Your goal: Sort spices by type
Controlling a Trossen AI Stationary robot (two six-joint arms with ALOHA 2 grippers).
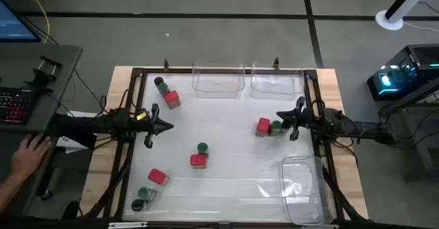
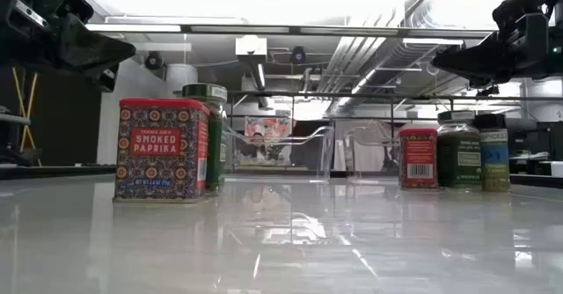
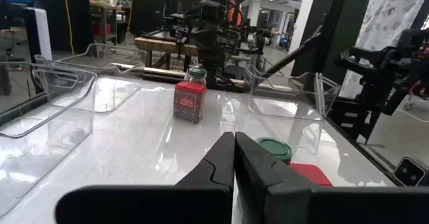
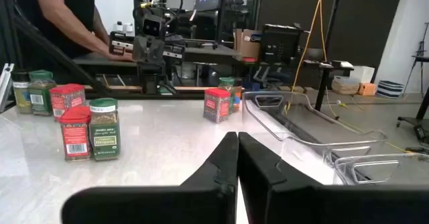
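Observation:
Spice jars and tins stand upright on the white table in several clusters. A green-capped jar [image 1: 160, 83], a dark-capped one and a red tin [image 1: 171, 99] are at the far left. A green jar [image 1: 202, 148] and a red tin [image 1: 198, 161] stand mid-table. A red tin [image 1: 158, 177], a green jar and a dark jar [image 1: 138, 205] sit at the near left. A red tin [image 1: 263, 127] and a green jar [image 1: 276, 127] stand just off my right gripper [image 1: 282, 118] [image 4: 237, 150], which is shut and empty. My left gripper [image 1: 163, 126] [image 3: 234, 153] hovers shut above the table's left side.
Two clear bins [image 1: 218, 78] [image 1: 278, 82] stand along the far edge, and a third [image 1: 304, 188] is at the near right corner. A low frame [image 1: 137, 71] rims the table. A person's hand [image 1: 31, 153] rests by a keyboard left of the table.

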